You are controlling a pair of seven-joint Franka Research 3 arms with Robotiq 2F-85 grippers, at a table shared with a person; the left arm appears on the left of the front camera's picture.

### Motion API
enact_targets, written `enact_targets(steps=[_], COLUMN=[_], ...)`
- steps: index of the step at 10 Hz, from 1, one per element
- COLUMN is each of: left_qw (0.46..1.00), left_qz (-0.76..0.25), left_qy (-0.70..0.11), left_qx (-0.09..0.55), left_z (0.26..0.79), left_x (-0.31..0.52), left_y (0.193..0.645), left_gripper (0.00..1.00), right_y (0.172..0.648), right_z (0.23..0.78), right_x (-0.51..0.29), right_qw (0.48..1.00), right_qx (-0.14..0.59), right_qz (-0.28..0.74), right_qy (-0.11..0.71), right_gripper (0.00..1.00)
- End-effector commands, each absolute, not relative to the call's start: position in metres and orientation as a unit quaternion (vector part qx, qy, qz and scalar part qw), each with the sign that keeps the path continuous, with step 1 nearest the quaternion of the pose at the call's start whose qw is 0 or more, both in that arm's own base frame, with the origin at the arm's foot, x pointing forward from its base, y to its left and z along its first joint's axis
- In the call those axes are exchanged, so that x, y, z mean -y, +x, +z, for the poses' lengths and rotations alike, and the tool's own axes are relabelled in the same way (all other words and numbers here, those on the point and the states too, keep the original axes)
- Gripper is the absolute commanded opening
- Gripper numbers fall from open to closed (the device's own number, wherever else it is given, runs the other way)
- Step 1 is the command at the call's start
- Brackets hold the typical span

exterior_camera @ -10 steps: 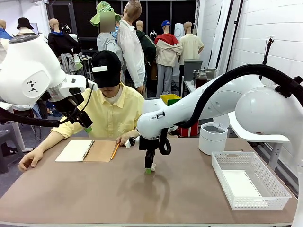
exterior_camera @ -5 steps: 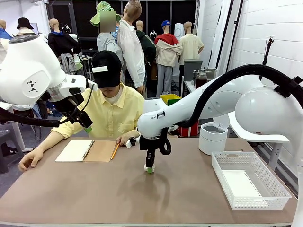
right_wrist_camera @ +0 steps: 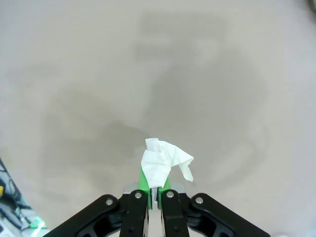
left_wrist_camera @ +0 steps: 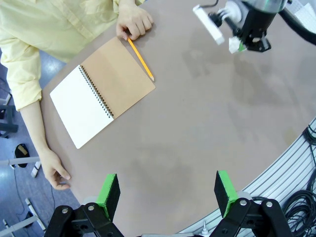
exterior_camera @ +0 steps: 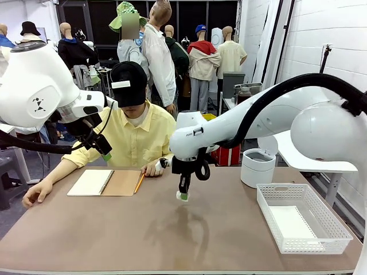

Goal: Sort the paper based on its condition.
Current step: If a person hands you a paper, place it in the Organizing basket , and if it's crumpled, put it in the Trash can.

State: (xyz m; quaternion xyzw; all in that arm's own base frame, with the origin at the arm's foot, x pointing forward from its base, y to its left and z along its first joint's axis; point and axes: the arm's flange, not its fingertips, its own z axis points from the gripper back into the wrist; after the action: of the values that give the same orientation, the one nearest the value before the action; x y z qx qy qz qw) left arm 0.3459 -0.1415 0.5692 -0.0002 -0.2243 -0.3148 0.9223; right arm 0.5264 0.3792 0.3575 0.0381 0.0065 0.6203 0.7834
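Now crumpled paper [right_wrist_camera: 164, 163] pinched between closed right gripper [right_wrist_camera: 153, 190] fingertips, above the table [exterior_camera: 114, 229].

You see glossy white arms with black cable looms, the left gripper [left_wrist_camera: 168, 192] and right gripper [right_wrist_camera: 154, 190] black-framed, silver-screwed, with green pads [left_wrist_camera: 108, 192].

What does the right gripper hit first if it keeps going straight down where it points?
Bare table, as far as the right wrist view shows. The right gripper, jaws shut on a crumpled paper piece, hangs above it; height is unclear.
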Motion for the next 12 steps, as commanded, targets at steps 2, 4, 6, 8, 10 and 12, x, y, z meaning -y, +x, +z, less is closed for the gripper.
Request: enact_targets(steps=[2,4,6,8,10,12], left_qw=[0.922,0.922,0.922,0.922,0.922,0.922], left_qz=[-0.315,-0.315,-0.315,-0.315,-0.315,-0.315], left_qy=[-0.002,-0.002,-0.002,-0.002,-0.002,-0.002], left_qx=[0.225,0.225,0.225,0.225,0.225,0.225], left_z=[0.570,0.570,0.570,0.570,0.570,0.570], left_x=[0.140,0.140,0.140,0.140,0.140,0.140], left_y=[0.346,0.346,0.346,0.346,0.346,0.346], left_gripper=[1.00,1.00,1.00,1.00,1.00,1.00], right_y=[0.509,0.517,0.526,0.521,0.526,0.526], right_z=[0.433,0.478,0.508,0.525,0.524,0.524], right_x=[-0.311,-0.271,-0.244,-0.242,-0.226,-0.226], right_qw=[0.840,0.873,0.894,0.912,0.903,0.903], right_qx=[0.004,0.015,0.009,0.004,0.017,0.017], right_qz=[0.543,0.486,0.442,0.399,0.422,0.422], right_qy=[-0.002,-0.043,-0.068,-0.098,-0.075,-0.075], right_gripper=[0.00,0.00,0.00,0.00,0.00,0.00])
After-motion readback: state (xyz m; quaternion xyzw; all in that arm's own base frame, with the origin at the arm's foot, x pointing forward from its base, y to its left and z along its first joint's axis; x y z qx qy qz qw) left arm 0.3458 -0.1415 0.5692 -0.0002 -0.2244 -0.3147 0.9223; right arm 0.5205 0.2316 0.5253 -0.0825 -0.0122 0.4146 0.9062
